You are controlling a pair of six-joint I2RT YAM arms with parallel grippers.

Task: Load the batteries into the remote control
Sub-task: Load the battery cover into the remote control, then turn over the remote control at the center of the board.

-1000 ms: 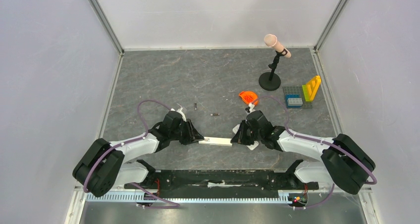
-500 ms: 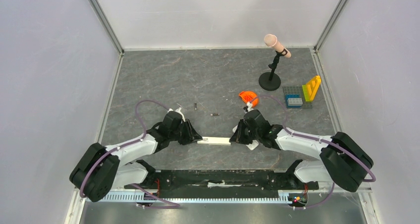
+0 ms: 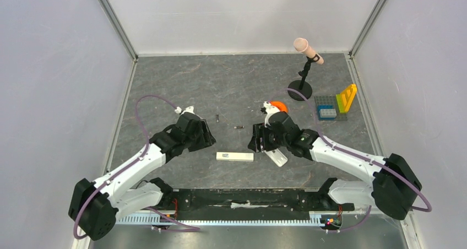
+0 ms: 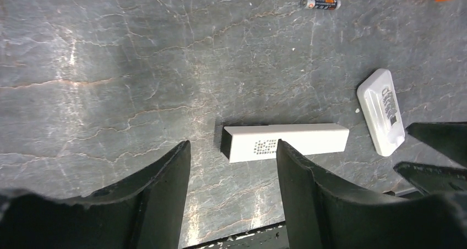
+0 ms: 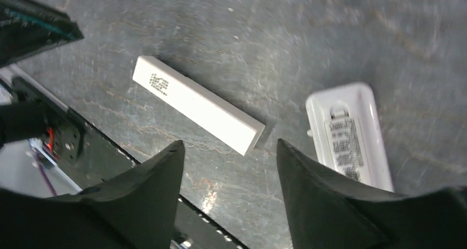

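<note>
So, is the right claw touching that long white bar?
Apart. The right wrist view shows bare tabletop between the remote control and both fingers of the open right gripper.

- a robot lab test cell: plain white panels point(image 3: 242, 17) in metal framing point(image 3: 113, 20) wall in a grey stone-look tabletop point(image 3: 220, 84)
- robot arms point(image 3: 347, 157) are bolted at its near edge; toy bricks point(image 3: 329, 112) sit on it
</note>
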